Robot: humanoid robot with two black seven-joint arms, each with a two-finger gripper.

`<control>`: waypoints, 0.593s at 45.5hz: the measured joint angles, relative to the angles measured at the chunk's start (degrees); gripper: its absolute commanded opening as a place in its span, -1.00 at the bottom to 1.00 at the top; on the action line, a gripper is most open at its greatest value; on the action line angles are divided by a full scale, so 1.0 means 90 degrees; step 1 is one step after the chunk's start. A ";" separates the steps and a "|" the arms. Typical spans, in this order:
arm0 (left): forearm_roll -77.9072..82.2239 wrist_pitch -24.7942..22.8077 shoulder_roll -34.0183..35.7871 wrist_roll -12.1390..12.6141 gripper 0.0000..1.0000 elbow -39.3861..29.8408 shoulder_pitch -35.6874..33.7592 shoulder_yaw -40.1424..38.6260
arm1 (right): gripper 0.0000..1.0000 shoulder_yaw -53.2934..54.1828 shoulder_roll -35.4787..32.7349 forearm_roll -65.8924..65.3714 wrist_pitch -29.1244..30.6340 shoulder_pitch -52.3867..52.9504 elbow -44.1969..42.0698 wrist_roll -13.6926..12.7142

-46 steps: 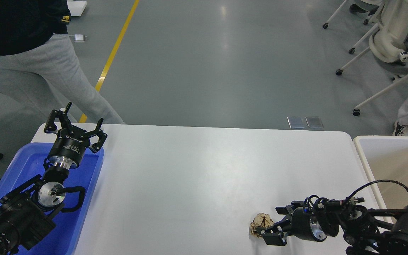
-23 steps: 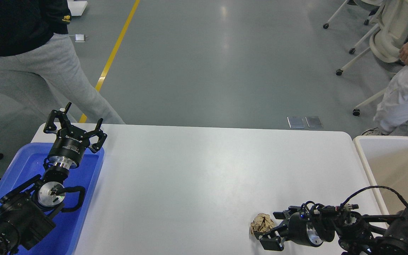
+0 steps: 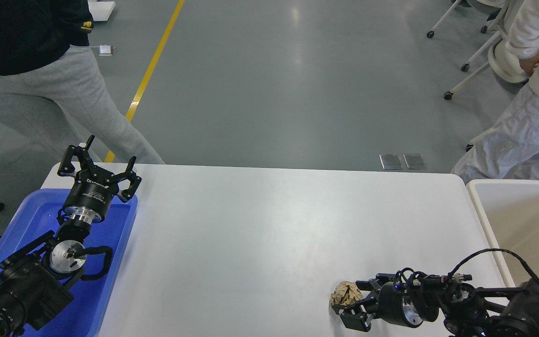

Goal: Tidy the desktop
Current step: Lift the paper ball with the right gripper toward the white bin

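The white desktop (image 3: 269, 224) fills the middle of the head view. A crumpled brown paper ball (image 3: 344, 294) lies on it near the front right. My right gripper (image 3: 355, 302) lies low on the table right of the ball. Its two fingers stand apart, with the ball's right side at their tips, one fingertip (image 3: 364, 284) behind it and one in front. My left gripper (image 3: 99, 162) is open and empty, held above the far end of the blue tray (image 3: 110, 262) at the left.
A beige-white bin (image 3: 484, 220) stands at the table's right edge. One person stands beyond the far left corner (image 3: 63, 89), another beyond the bin at the right (image 3: 522, 131). Office chairs stand at the far right.
My right gripper has dropped lower and edged closer around the paper ball. The person at the right has moved further into view. The left arm has not moved.
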 measured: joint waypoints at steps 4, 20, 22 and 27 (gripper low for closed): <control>0.0000 0.0000 0.0000 0.0000 1.00 0.0000 0.0000 0.0000 | -0.87 -0.0006 0.0012 -0.0002 -0.0017 -0.0011 -0.0067 0.0059; 0.0002 0.0000 -0.0003 0.0000 1.00 0.0000 0.0000 0.0000 | -1.00 0.0042 -0.0033 0.0091 -0.0095 0.0007 -0.0132 0.0162; 0.0002 0.0000 -0.0004 0.0000 1.00 0.0000 0.0000 0.0000 | -1.00 0.0053 -0.0081 0.0122 -0.0100 0.0017 -0.0078 0.0166; 0.0002 0.0000 -0.0004 0.0000 1.00 0.0000 0.0000 0.0000 | -1.00 0.0080 -0.0254 0.0331 -0.0092 0.0077 0.0107 0.0153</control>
